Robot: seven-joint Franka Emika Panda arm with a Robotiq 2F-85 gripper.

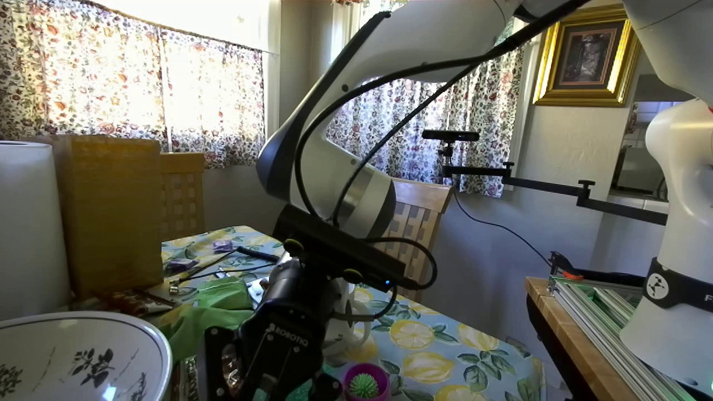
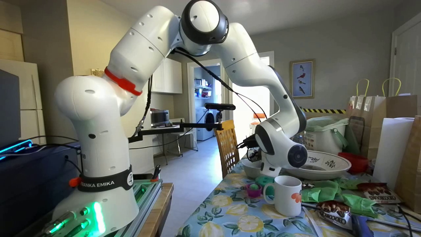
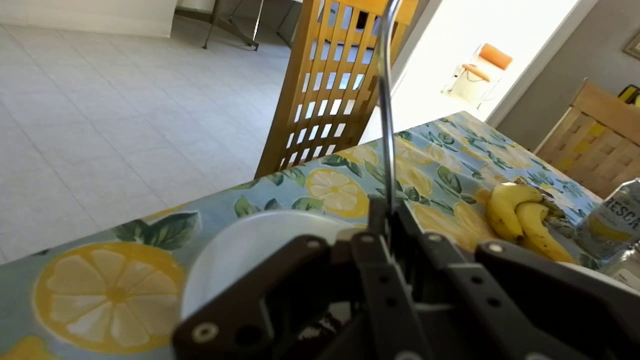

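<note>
inspector: state of the gripper (image 3: pixel 391 212)?

deputy: fingers (image 3: pixel 407 220) close together, pinching a slim metal rod (image 3: pixel 387 120) between their tips.

inspector: position of the rod?

deputy: it runs upward in the wrist view from the fingertips, bends slightly near the top and leaves the frame. its lower end cannot be made out among the dark finger parts.

inspector: items adjoining?

deputy: a white bowl (image 3: pixel 215 272) shows just beside the fingers, left in the wrist view and partly covered by them; contact cannot be confirmed. on the right, bananas (image 3: pixel 505 210) rest on the lemon-print tablecloth (image 3: pixel 330 192) near a clear bottle (image 3: pixel 612 225), which the frame cuts.

inspector: findings from outside?

deputy: in an exterior view the arm (image 2: pixel 243 62) screens the fingertips. a pink cup (image 2: pixel 254 194) holding a green spiky item (image 2: pixel 254 186) stands near a white mug (image 2: pixel 286 197), whose handle points toward the cup. a large bowl (image 1: pixel 61 340) with leaf sprigs shows in both exterior views.

inspector: anything further?

deputy: brown snack packets (image 2: pixel 335 210) and crumpled green material (image 2: pixel 325 189) lie near the mug, on the side away from the pink cup.
</note>
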